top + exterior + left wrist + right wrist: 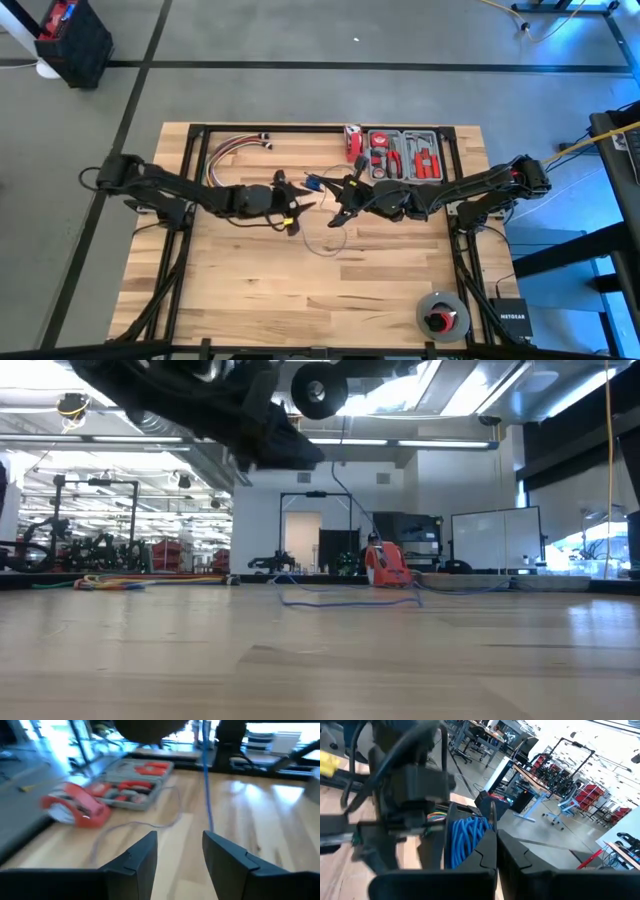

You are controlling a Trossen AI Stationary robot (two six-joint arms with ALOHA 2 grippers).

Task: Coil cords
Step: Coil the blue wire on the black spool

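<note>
I am holding the right pincer (pixel 343 216) clenched on the blue cords (pixel 466 840), left pincer (pixel 291 218) released just beside, above the worktop (pixel 250 280).

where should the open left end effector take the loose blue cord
On the taut strand hanging from the right end effector, which is shut on the blue coil. That strand is off the wood, and the left end effector already faces it, so come level rather than picking the flat loop.
</note>
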